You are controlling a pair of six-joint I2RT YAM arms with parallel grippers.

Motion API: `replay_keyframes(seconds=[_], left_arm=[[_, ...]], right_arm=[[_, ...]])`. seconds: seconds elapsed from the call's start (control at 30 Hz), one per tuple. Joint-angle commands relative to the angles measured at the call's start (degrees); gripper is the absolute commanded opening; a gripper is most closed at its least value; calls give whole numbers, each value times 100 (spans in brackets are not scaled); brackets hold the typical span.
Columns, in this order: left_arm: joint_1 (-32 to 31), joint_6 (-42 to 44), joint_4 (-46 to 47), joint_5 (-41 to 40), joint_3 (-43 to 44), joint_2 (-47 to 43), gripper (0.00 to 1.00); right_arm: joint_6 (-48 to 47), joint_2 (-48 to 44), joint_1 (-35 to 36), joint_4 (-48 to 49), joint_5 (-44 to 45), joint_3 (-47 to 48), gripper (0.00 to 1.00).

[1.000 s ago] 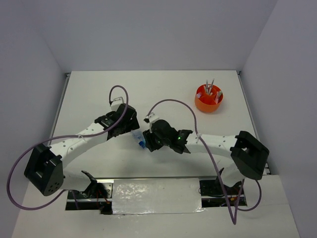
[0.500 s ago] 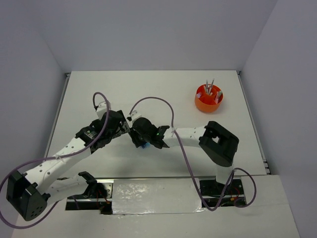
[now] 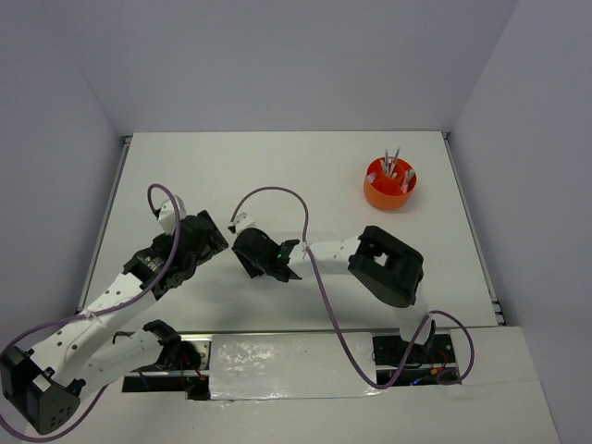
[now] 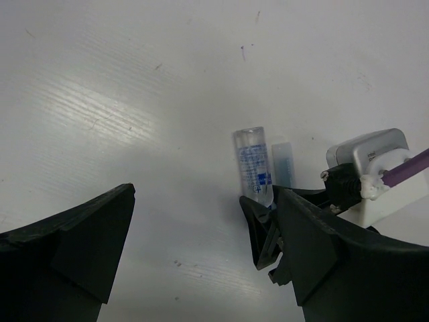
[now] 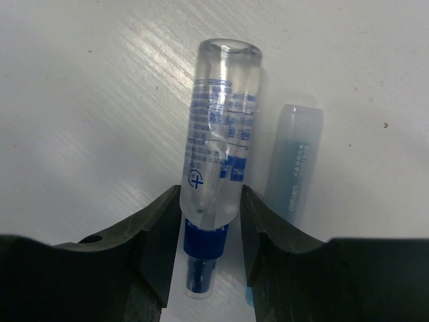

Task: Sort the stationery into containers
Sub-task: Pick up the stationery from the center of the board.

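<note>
The clear plastic bottle with blue print and a blue cap (image 5: pixel 218 147) sits clamped between your right gripper (image 5: pixel 211 231) jaws, over the white table (image 3: pixel 305 176) near its front middle. A pale blue stick (image 5: pixel 293 161) lies just beside the bottle. Your left gripper (image 4: pixel 204 201) is close by, its jaws wide apart and holding nothing. The round orange plastic organiser (image 3: pixel 375 196) stands well apart at the far right, with thin grey pens (image 3: pixel 393 164) upright inside it.
</note>
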Motion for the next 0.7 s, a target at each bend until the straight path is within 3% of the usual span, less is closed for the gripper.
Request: replay_keyframes(seconds=[0.0,0.07,0.13,0.4,0.53,0.67], left_arm=[[60,-315,-75,-214,-140,-159,99],[78,-385,38,-144,-219,-203,99],[121,-473,170,5,-342,-176,99],[166,-737,724,708,-624,-588,99],[174,-659,1075,1375,-694,-634,99],[183,-10,1532,2218,-607,-423,99]], right_arm=[[-61,197,133,-88,275,338,44],[-96,206,142,0,153,312,32],[-158,58,151,176,-58,155,0],[-719,-1612,151,1790,-1077,-1416,0],[-896,-2613,142,2144,-1561,-1998,0],[-1290,-3317,151,2110,-2132,-2481,0]])
